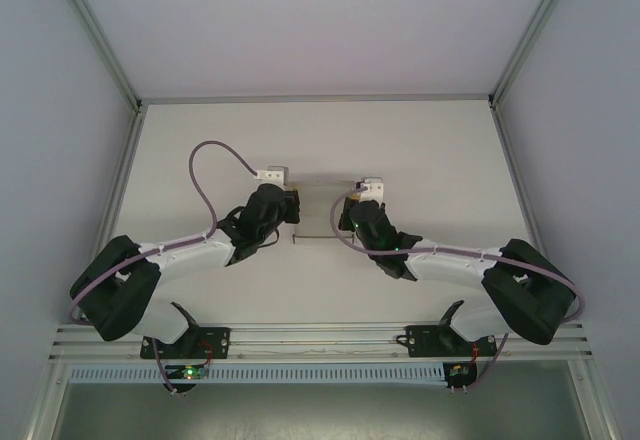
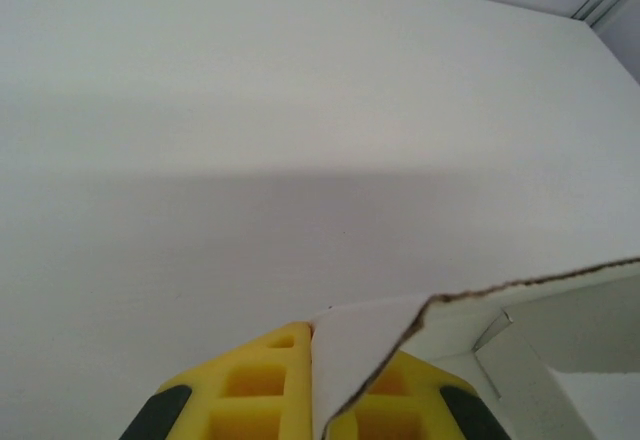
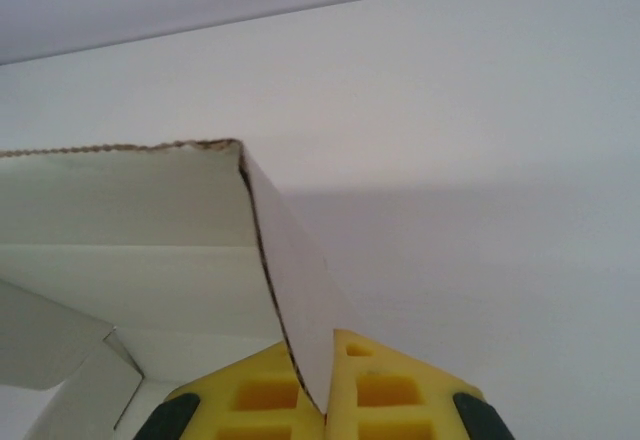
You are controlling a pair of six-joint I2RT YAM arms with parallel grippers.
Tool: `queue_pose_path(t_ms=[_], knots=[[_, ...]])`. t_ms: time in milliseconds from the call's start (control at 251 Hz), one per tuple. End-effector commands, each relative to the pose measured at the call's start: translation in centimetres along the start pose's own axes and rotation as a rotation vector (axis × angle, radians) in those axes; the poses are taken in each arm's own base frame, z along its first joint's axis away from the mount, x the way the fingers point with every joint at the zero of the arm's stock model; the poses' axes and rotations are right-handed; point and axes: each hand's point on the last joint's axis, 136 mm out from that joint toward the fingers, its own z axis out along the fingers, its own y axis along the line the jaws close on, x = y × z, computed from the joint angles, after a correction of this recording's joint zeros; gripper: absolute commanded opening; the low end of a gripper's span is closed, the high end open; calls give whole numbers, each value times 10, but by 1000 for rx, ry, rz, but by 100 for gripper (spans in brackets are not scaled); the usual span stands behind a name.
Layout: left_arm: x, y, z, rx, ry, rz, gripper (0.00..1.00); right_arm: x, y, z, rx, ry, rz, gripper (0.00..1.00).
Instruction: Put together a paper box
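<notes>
**Two-arm hold on a part-formed carton.** The paper box (image 1: 320, 206) lies at the middle of the table (image 1: 200, 150), between the two arms, which reach in from either side. The left gripper (image 2: 335, 375) is clenched on one upright end wall of the box. The thin white card passes edge-on between its yellow fingers (image 2: 250, 392). The right gripper (image 3: 318, 385) is clenched in the same way on the opposite wall, with the card nipped between its yellow pads (image 3: 390, 392).

In the wrist views the walls stand up, the cut top edge shows a brown core, and the inner flaps (image 3: 60, 350) hang loose near the floor of the box.

Gripping from opposite ends appears meant to keep both walls upright and square, so that the card cannot relax flat along its creases. On this reading the walls are raised but the flaps are not yet tucked. Whether the box rests on the table or hangs just clear of it cannot be told.
</notes>
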Motion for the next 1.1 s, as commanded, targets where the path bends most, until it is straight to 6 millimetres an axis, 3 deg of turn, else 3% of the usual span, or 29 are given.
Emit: queue_pose_path(t_ms=[0,223,387,531,766,1046,1097], knots=[[5,-37,-9,153,-30,2,0,8,30,-10,-134,-14,38,0],[30,-35,-15,164,-38,-37,1,30,29,-18,-123,-15,88,0],[11,-54,-9,176,-33,-67,0,24,40,-11,-92,17,113,0],[7,-53,-8,159,-38,-92,0,16,40,-15,-69,13,135,0],[29,-46,-8,194,-25,-130,0,36,25,-17,-56,43,177,0],[61,-39,-18,209,9,-55,0,67,15,-20,-48,76,137,0],[66,-39,-21,205,16,-31,5,69,13,-24,-49,61,106,0]])
